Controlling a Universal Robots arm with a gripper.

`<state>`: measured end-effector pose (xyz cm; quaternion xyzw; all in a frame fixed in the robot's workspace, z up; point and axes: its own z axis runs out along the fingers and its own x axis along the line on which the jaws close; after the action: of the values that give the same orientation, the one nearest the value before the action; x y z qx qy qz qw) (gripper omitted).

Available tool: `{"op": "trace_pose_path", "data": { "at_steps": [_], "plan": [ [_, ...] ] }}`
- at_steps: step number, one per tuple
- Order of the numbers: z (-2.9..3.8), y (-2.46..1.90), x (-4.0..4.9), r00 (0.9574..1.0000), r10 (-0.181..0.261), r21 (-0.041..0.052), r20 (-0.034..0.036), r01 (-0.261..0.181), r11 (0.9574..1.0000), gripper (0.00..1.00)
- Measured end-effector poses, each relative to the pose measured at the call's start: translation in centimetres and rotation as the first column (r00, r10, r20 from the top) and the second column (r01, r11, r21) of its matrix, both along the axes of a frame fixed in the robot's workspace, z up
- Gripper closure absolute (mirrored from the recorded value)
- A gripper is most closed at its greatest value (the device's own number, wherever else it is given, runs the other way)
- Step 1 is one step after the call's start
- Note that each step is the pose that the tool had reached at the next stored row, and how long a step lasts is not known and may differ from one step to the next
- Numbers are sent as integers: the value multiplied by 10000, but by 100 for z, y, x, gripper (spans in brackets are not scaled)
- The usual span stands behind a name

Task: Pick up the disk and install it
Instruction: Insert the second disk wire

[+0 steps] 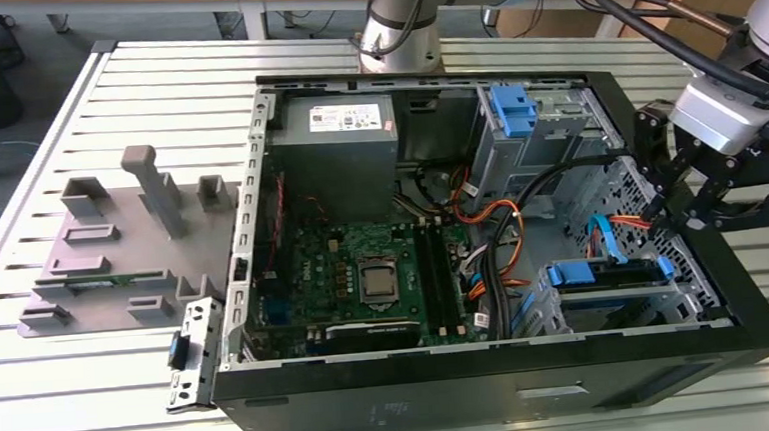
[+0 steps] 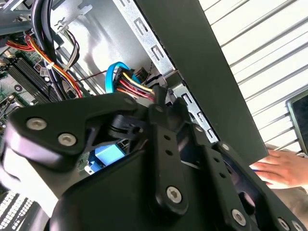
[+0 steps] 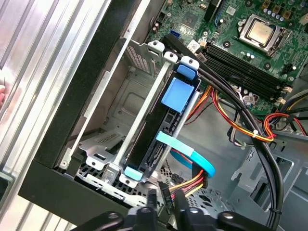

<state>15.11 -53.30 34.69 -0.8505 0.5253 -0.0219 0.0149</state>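
The disk (image 3: 161, 127) sits on edge in its drive cage (image 3: 115, 106); the tool (image 1: 685, 219) hovers at its three o'clock, grip state seemingly hidden.

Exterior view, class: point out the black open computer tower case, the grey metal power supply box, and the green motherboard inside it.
black open computer tower case (image 1: 410, 406), exterior view, on its near side wall.
grey metal power supply box (image 1: 337, 138), exterior view, on its top face.
green motherboard (image 1: 347, 258), exterior view, on the board beside the processor socket.
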Motion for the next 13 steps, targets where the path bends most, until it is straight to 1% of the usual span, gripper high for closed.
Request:
{"op": "trace_pose_path", "data": {
  "at_steps": [1, 2, 3, 8, 13],
  "plan": [
    [0, 0, 0, 10000, 0, 0, 0, 0, 10000, 72],
    [0, 0, 0, 10000, 0, 0, 0, 0, 10000, 72],
    [0, 0, 0, 10000, 0, 0, 0, 0, 10000, 66],
    [-17, 1, 0, 10000, 16, 0, 0, -16, 10000, 66],
    [-18, 1, 0, 10000, 17, -1, 0, -17, 10000, 66]
  ]
}}
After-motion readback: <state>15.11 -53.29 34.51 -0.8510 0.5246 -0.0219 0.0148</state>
